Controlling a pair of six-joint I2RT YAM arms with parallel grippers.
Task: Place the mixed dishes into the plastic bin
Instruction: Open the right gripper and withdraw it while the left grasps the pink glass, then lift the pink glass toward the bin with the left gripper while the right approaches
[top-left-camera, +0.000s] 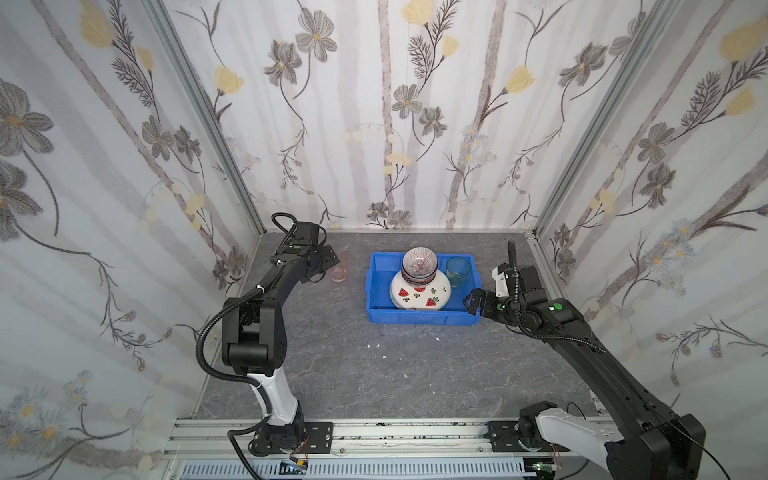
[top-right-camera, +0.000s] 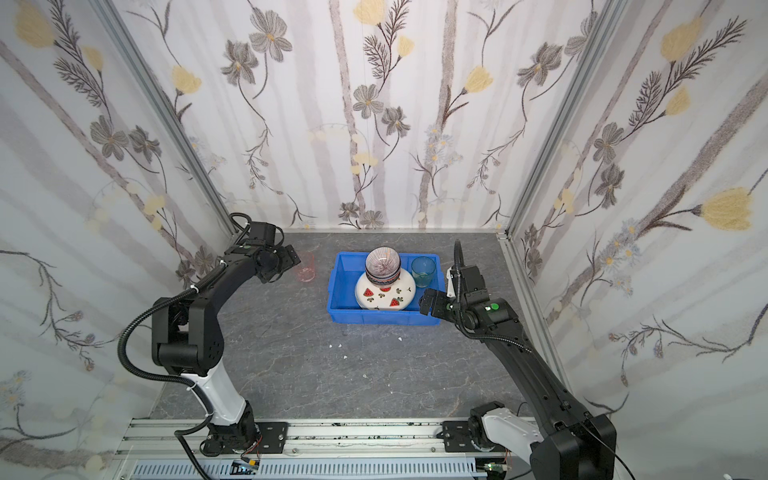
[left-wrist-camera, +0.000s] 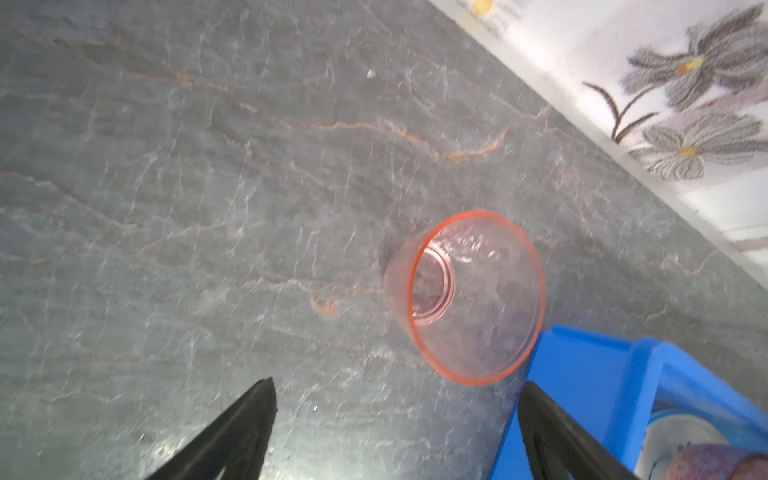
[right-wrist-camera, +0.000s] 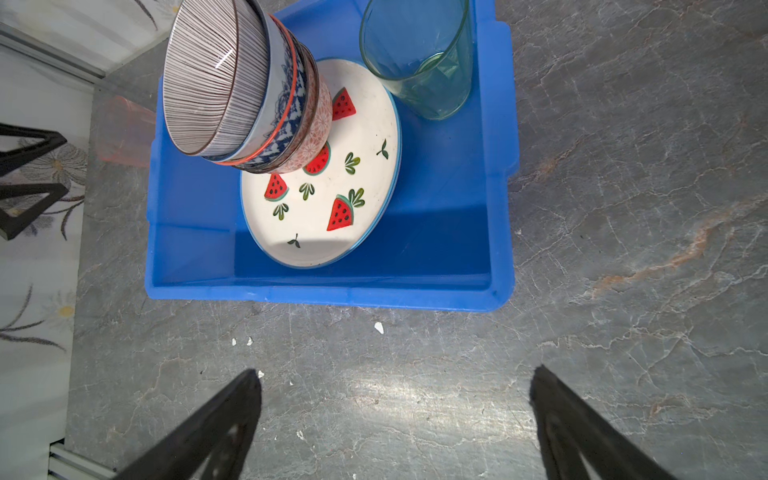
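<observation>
The left gripper (left-wrist-camera: 397, 384) is hovering open-jawed just short of the pink cup (left-wrist-camera: 469, 299) standing beside the bin (top-left-camera: 419, 318), seemingly lining up a grasp, while the right gripper (right-wrist-camera: 395, 370) is idling open and empty, clear of the dishes (right-wrist-camera: 316, 208) inside.

Beneath me spreads a grey marbled tabletop (top-left-camera: 332, 382), and I see small white chips (top-left-camera: 377, 345) scattered near its middle. Flowered wallpaper panels (top-left-camera: 365, 104) stand at nine, twelve and three o'clock. A metal rail (top-left-camera: 395, 434) runs at six.
</observation>
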